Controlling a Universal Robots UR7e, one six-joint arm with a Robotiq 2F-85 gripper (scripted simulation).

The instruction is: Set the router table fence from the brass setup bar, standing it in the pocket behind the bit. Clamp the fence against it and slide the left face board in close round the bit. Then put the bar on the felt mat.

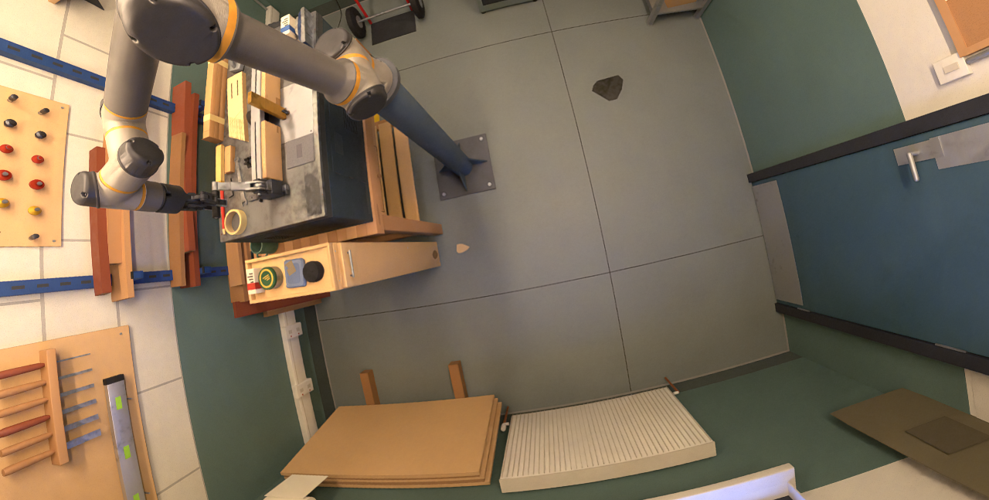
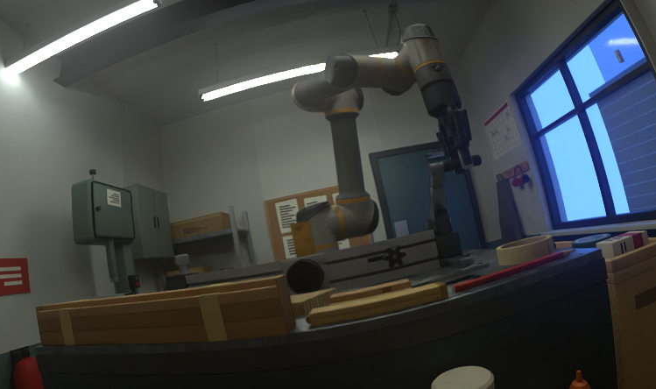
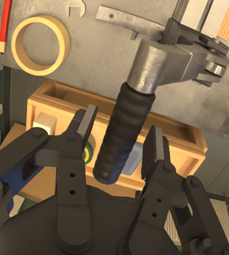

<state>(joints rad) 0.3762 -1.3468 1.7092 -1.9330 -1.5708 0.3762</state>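
Observation:
At the near end of the grey router table the fence's clamp lever (image 3: 125, 133) stands up from its steel cam block (image 3: 164, 61), its black ribbed handle (image 2: 435, 193) pointing away from the table. The fence (image 2: 383, 259) runs along the table with wooden face boards (image 1: 270, 130) on it. My gripper (image 3: 121, 140) (image 1: 211, 201) (image 2: 458, 155) is open around the end of the handle and holds nothing. I cannot see the brass setup bar, the bit or the felt mat.
Behind the table stand a door and a noticeboard. On the table lie a roll of tape (image 3: 40, 44), a red pencil (image 3: 4, 24) and a small wrench (image 3: 74, 8). A wooden tray (image 1: 290, 274) with small items sits beside the table. Wooden blocks (image 2: 165, 309) lie at the far end.

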